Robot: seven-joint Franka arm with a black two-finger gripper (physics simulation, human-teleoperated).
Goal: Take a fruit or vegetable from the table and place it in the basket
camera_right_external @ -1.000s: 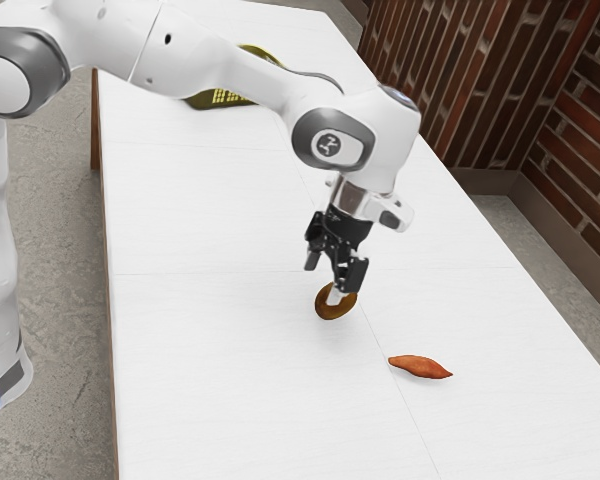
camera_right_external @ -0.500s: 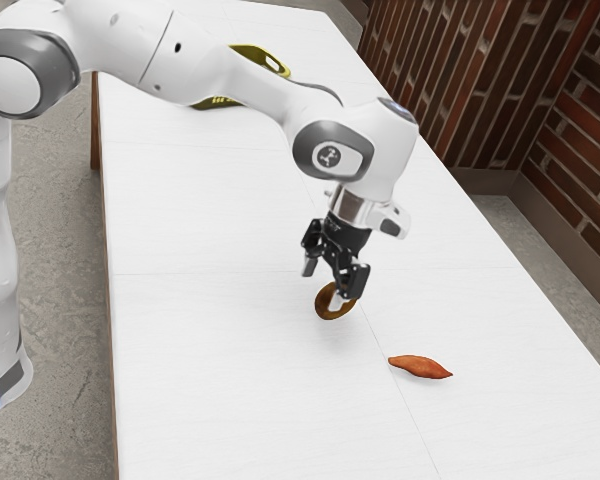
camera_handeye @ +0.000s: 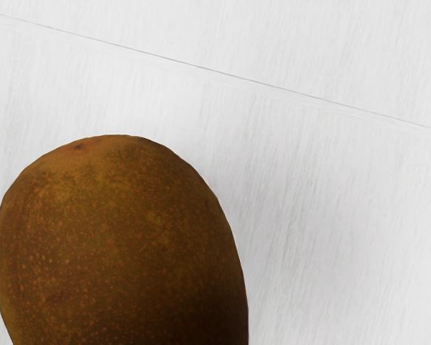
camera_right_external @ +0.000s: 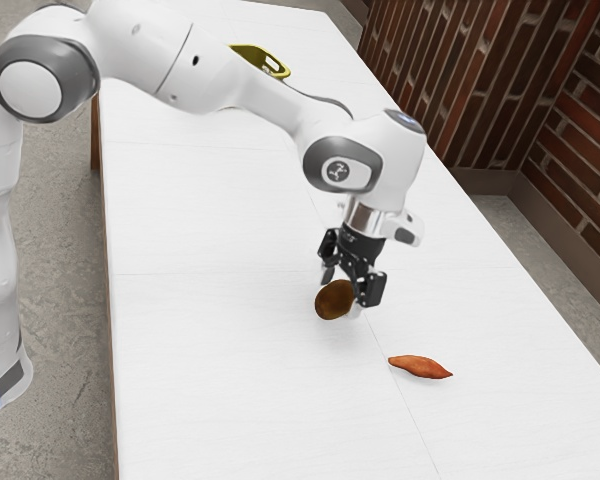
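The black gripper point(camera_right_external: 343, 292) is low over the table in the exterior view, its fingers standing apart. A brown, rounded fruit point(camera_right_external: 333, 301) lies right at its fingertips, partly between them as seen from this side; whether either finger touches it I cannot tell. Large in the wrist view, the same speckled brown fruit point(camera_handeye: 122, 244) is close under the hand. An orange-red, tapered vegetable point(camera_right_external: 420, 367) lies farther toward the exterior view's right. The yellow-green basket point(camera_right_external: 248, 54) stands at the table's far end, partly hidden behind the arm.
The white table point(camera_right_external: 210, 370) runs lengthwise, with a brick wall point(camera_right_external: 580, 130) beyond its edge on the exterior view's right. The arm's forearm passes above the table between the basket and the fruit.
My gripper has shifted slightly toward the exterior view's right and lower, uncovering more of the brown fruit. More of the basket's rim shows, while its lower part is now hidden by the arm.
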